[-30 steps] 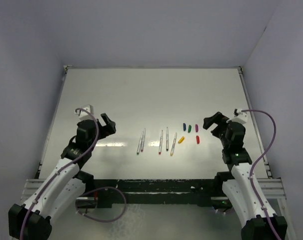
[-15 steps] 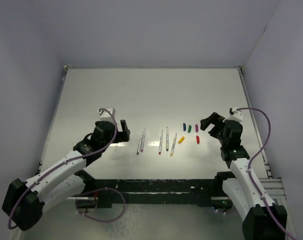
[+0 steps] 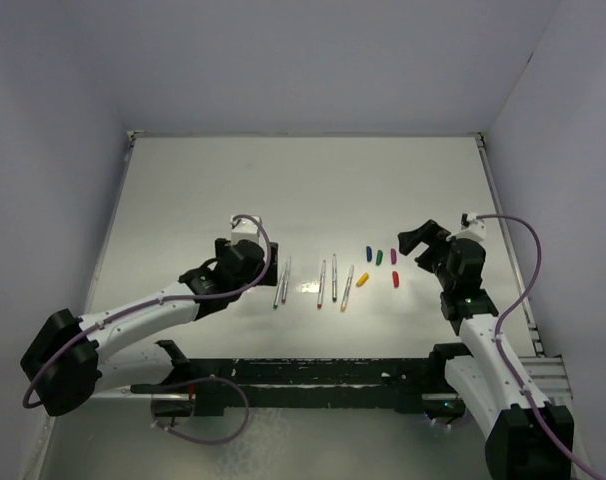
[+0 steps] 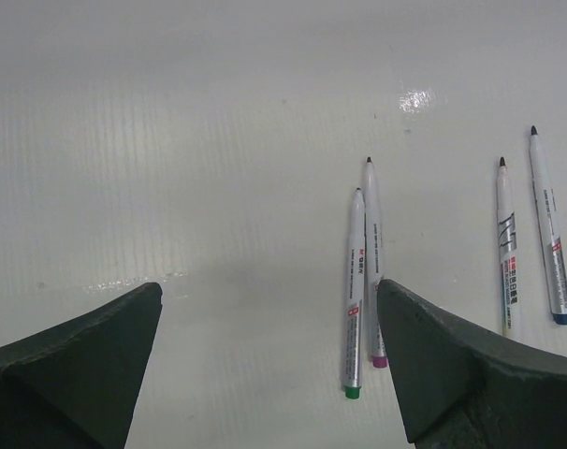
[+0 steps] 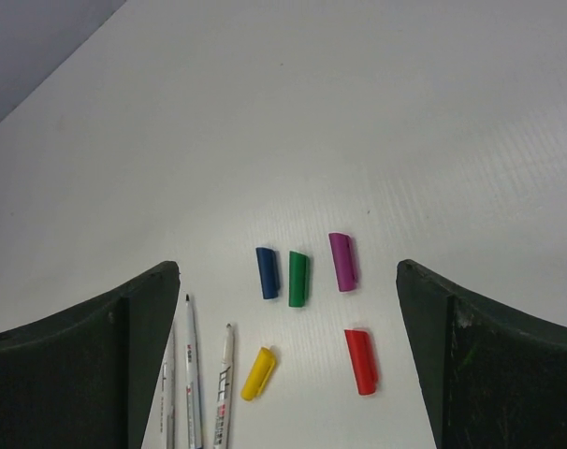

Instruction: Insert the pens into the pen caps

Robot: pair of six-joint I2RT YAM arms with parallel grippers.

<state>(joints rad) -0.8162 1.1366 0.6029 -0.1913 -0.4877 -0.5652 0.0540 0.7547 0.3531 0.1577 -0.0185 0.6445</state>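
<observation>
bright, sharp; glare on table (image 4: 419, 96)

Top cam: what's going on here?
Pen-capping job, nothing held yet. The left gripper is open, right beside the two leftmost pens. The right gripper is open, facing the five caps. All five pens and all the caps lie apart on the table, none joined.

The left fingers (image 4: 78, 365) have swept rightward up to the pens (image 4: 356, 290) (right fingers (image 5: 480, 355) edged slightly inward).
</observation>
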